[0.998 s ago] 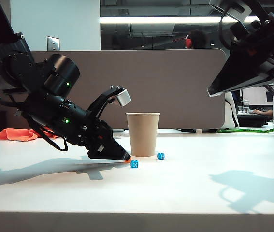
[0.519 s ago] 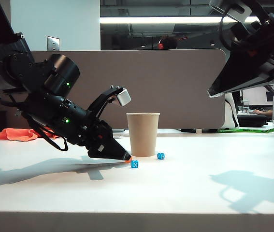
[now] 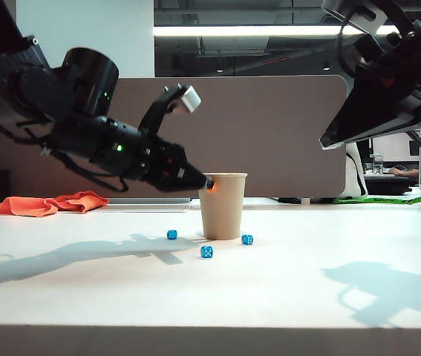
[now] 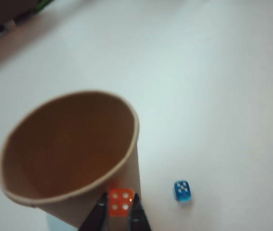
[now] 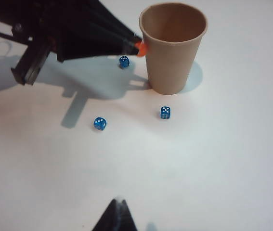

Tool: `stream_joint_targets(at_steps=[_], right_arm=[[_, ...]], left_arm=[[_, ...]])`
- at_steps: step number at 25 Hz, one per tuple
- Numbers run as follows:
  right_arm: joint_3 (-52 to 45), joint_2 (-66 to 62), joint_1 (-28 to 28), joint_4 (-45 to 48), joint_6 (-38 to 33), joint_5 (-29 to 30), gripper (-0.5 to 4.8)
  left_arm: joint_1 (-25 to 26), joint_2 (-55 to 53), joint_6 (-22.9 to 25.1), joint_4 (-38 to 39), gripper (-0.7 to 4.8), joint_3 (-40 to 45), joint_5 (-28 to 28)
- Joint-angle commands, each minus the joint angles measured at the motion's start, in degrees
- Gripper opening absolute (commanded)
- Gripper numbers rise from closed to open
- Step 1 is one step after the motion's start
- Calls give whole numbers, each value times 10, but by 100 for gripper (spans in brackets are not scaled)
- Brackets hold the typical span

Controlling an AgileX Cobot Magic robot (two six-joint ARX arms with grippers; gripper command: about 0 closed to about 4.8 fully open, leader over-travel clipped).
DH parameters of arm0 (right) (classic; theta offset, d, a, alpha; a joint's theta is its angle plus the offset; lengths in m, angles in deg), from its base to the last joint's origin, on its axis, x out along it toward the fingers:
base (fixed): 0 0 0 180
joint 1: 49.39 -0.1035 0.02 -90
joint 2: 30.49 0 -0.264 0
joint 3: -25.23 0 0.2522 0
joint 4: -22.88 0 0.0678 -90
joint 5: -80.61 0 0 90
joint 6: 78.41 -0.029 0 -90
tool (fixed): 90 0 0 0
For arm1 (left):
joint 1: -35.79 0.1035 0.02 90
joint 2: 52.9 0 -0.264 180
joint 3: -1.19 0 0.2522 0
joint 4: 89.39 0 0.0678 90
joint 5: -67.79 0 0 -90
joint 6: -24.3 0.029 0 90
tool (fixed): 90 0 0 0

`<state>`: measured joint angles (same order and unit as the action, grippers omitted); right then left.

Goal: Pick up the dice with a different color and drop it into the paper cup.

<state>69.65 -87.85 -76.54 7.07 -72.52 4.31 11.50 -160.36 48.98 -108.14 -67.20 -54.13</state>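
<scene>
My left gripper is shut on the dice with a different color, a small orange die with pale pips. It holds the die in the air just outside the rolled rim of the paper cup, on the cup's left in the exterior view. In the right wrist view the orange die sits against the rim of the tan cup, not over its opening. My right gripper is shut with nothing in it. It hangs high at the right, well away from the cup.
Three blue dice lie on the white table around the cup's foot: one left, one in front, one right. An orange cloth lies at the far left. A brown partition stands behind.
My left gripper has risen from the table to the cup's rim with the orange die in it. A blue die that it hid now shows. The right arm has not moved.
</scene>
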Motion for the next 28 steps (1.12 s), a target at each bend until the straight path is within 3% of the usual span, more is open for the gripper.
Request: stream_joint_targets(at_steps=[1,21,22,24,28], right_arm=[[3,2,0,5,-1,2,-1],[3,2,0,-3,-1,2,-1],[3,2,0,-5,-1,2,-1],[3,2,0,-10,-1,2,-1],[3,2,0,-12,-1,3,-1]], left_arm=[[0,13,-3,-11,-6,-11,-2],[0,5,-27,3,-3,-85,24],[0,5,-27,5,5,-85,24],[0,5,-27,6,92,-85,24],[0,5,-28,6,121,-85,24]])
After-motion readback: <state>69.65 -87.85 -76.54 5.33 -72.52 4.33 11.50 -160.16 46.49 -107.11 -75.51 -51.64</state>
